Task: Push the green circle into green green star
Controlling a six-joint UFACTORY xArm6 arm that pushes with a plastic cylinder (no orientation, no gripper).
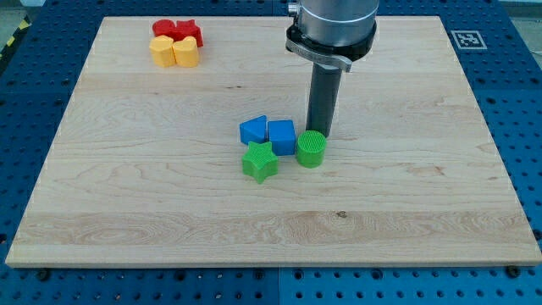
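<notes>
The green circle (311, 149) is a short ribbed cylinder near the board's middle. The green star (260, 162) lies just to its left and slightly lower, with a small gap between them. My tip (322, 135) is at the end of the dark rod, right behind the green circle at its upper right edge, touching or nearly touching it.
A blue cube (282, 135) and a blue triangle-like block (253, 130) sit side by side just above the green star, the cube close to the green circle's upper left. Red blocks (178, 31) and yellow blocks (174, 52) cluster at the wooden board's (102, 203) top left.
</notes>
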